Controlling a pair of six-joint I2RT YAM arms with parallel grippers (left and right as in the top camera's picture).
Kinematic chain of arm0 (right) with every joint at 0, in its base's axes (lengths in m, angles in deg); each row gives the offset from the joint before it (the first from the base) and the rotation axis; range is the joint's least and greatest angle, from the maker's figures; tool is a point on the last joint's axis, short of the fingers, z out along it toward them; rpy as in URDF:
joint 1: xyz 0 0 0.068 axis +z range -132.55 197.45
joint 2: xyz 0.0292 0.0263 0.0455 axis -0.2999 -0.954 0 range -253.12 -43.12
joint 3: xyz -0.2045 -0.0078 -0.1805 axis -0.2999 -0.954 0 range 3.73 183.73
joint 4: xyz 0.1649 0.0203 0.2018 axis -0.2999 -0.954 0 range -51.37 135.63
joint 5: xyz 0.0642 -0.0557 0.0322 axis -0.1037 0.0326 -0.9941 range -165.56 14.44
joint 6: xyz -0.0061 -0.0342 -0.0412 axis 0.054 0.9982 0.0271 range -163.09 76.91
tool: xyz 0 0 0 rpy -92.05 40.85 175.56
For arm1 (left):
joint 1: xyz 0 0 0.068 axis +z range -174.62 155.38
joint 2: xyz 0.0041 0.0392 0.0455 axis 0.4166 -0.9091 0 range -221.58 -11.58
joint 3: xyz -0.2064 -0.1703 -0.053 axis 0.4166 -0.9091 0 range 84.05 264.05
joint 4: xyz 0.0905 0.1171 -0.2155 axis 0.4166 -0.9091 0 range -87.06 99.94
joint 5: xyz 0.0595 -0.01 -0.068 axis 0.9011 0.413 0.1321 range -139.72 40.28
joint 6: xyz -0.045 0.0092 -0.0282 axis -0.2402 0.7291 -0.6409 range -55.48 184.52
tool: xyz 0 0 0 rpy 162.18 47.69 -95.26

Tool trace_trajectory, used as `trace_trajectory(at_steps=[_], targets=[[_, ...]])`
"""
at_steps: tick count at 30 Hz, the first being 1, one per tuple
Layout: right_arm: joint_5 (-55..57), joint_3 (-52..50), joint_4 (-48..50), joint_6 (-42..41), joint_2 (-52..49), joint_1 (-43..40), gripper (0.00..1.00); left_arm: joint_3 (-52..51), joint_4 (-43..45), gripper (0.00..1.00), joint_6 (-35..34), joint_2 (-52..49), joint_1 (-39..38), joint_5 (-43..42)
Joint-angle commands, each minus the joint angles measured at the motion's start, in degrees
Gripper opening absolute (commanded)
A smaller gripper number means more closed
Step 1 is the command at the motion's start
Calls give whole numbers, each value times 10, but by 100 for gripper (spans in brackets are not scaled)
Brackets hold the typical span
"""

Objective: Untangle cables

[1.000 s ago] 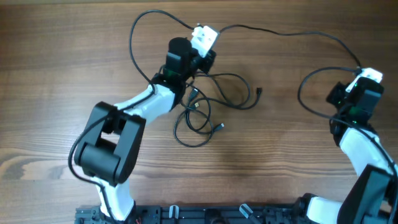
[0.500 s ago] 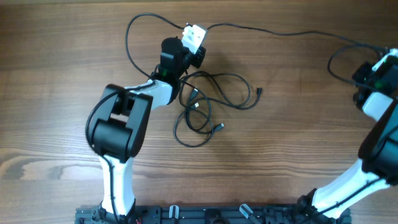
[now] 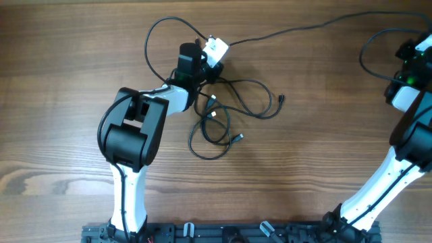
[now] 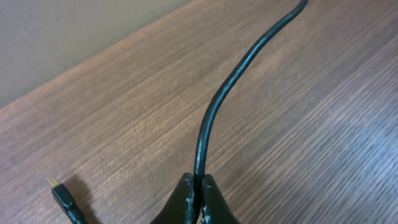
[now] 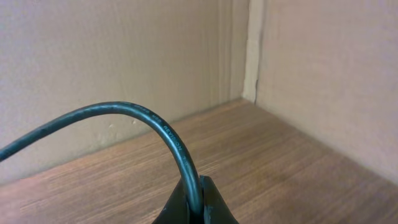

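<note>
Looking down from overhead first: the left gripper [image 3: 214, 50] sits upper-middle of the frame, and the right gripper [image 3: 420, 48] is way out at the upper right edge. One long cable [image 3: 297, 29] runs between them, climbing toward the top edge. A second ago the right gripper was lower and closer in, with that cable sagging in a big curve. Now it has swung out and up, so the span looks a lot straighter. The left gripper has come down closer to the tabletop. The rest of the cables [image 3: 229, 108] are still a looped knot mid-frame on the tabletop [image 3: 324, 155], just below the left gripper, and they look pretty much unmoved. So my read is that one strand is being drawn out of the pile, but the pile itself isn't sorted yet.

Left wrist view: the gripper [image 4: 198, 198] is pinched tight on the black cable [image 4: 213, 106], which rises to the upper right. A small plug tip [image 4: 62, 193] lies lower left on the wood.

Right wrist view: the gripper [image 5: 194, 208] is also clamped together on the cable [image 5: 124, 109], which arcs off to the left, with a beige wall [image 5: 93, 56] behind.
</note>
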Motion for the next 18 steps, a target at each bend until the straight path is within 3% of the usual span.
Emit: trace_trajectory(at_steps=[1, 4, 12, 16, 17, 18], targets=[[-42, 21, 5, 123, -54, -6, 4, 7, -7, 4, 12, -7, 11, 8], [-42, 26, 8, 176, -83, -7, 4, 7, -7, 4, 12, -7, 11, 8], [-75, 83, 8, 185, -145, -26, 4, 7, -7, 4, 11, -8, 11, 8], [-156, 123, 9, 291, -156, -26, 5, 7, -7, 4, 11, -8, 11, 8], [-167, 125, 8, 313, -156, -26, 15, 7, -7, 4, 11, -8, 11, 8], [-167, 125, 0, 318, -156, -26, 34, 7, -7, 4, 11, -8, 11, 8]])
